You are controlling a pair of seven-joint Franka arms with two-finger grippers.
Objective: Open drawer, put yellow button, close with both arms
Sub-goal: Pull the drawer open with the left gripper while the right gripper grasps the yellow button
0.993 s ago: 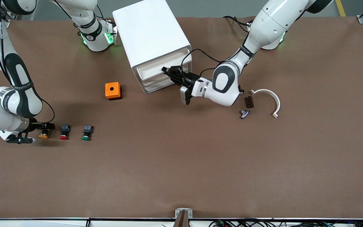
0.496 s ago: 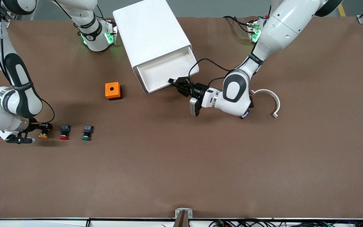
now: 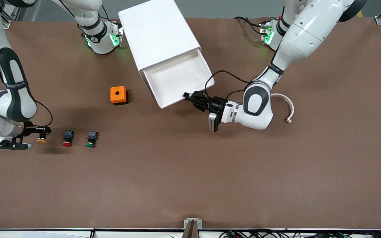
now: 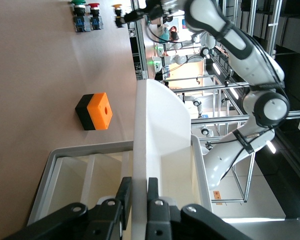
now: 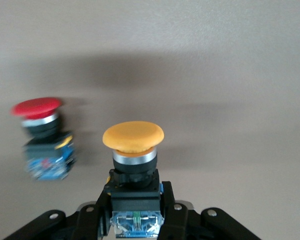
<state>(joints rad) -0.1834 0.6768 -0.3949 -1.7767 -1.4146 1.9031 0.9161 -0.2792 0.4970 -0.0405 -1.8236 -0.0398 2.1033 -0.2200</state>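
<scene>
Holding now: your right end effector (image 5: pixel 135 212) is clamped on the yellow button (image 5: pixel 133 145), well apart from the cabinet (image 3: pixel 159 34).
Handling: light, rigid; smooth cap, so grip the body.
Drawer (image 3: pixel 177 81): pulled out of the cabinet; left end effector (image 3: pixel 193 98) pinches its front.

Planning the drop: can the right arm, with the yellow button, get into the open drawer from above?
Probably yes: the drawer is pulled out with nothing over its tray; the left gripper only pinches its front edge. The right gripper holds the yellow button.

Red button (image 5: pixel 40 137) blurred; cabinet (image 3: pixel 159 36) top cropped.
</scene>
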